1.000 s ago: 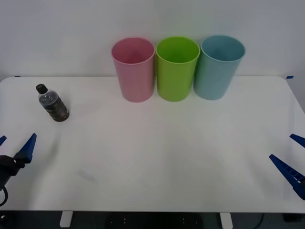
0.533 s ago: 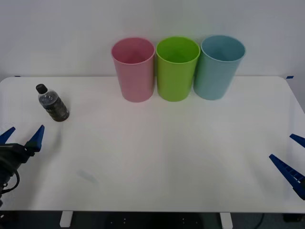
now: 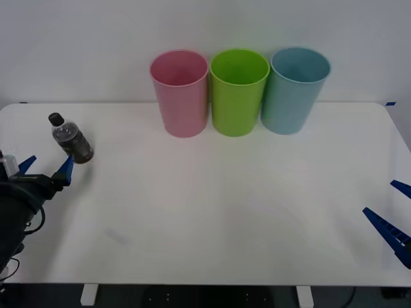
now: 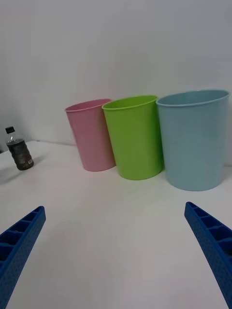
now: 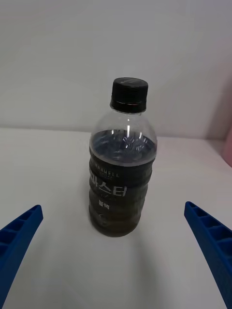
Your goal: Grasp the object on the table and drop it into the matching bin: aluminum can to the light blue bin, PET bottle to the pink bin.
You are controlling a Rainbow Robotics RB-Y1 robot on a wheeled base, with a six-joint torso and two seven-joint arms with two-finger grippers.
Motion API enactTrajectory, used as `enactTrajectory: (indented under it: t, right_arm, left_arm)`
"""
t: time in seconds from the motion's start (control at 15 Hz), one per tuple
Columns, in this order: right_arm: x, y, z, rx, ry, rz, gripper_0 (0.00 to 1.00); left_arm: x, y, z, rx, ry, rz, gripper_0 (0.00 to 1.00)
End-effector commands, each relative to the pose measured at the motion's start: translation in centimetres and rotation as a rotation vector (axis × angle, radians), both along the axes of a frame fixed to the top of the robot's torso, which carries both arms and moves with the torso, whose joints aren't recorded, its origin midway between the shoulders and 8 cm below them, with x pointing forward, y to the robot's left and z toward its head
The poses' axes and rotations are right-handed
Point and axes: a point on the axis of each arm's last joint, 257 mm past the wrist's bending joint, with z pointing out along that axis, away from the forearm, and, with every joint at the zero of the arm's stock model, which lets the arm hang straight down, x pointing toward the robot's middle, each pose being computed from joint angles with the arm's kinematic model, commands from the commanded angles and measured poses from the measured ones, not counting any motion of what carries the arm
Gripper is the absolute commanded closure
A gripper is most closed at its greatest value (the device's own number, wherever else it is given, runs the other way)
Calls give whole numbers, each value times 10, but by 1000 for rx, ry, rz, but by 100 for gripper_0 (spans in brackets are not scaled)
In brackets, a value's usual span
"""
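A small clear PET bottle (image 3: pixel 72 139) with a black cap and dark lower half stands upright at the far left of the white table (image 3: pixel 212 212). My left gripper (image 3: pixel 45 169) is open just in front of it, fingers apart. From the left wrist the bottle (image 5: pixel 123 164) stands centred between the blue fingers (image 5: pixel 210 241). The pink bin (image 3: pixel 180 93) stands at the back, left of the green one, with the light blue bin (image 3: pixel 295 90) on the right. My right gripper (image 3: pixel 397 218) rests open at the table's right edge. The bottle (image 4: pixel 18 148) and pink bin (image 4: pixel 92 135) also show from the right wrist.
A green bin (image 3: pixel 238 92) stands between the pink and light blue bins, all three touching or nearly so along the back wall. The broad white tabletop stretches between the bottle and the bins.
My left gripper has risen from the table's front-left corner and moved forward toward the bottle, staying open. The right arm and the bottle have not moved.
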Motion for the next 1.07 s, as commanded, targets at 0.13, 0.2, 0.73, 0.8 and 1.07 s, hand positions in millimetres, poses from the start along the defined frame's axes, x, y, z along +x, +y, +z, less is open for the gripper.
enactTrajectory:
  t: [0.13,0.2,0.73,0.8,1.07]
  right_arm:
    - [0,0,0,0,0,0,0]
    - [0,0,0,0,0,0,0]
    - [0,0,0,0,0,0,0]
    - [0,0,0,0,0,0,0]
    - [0,0,0,0,0,0,0]
  left_arm:
    - [20,0,-1,21,13,14,0]
    - [25,0,-4,29,23,16,0]
    - [72,-16,-10,67,67,24,0]
    - [76,-19,-11,63,73,20,0]
    - [91,-19,-6,79,79,30,0]
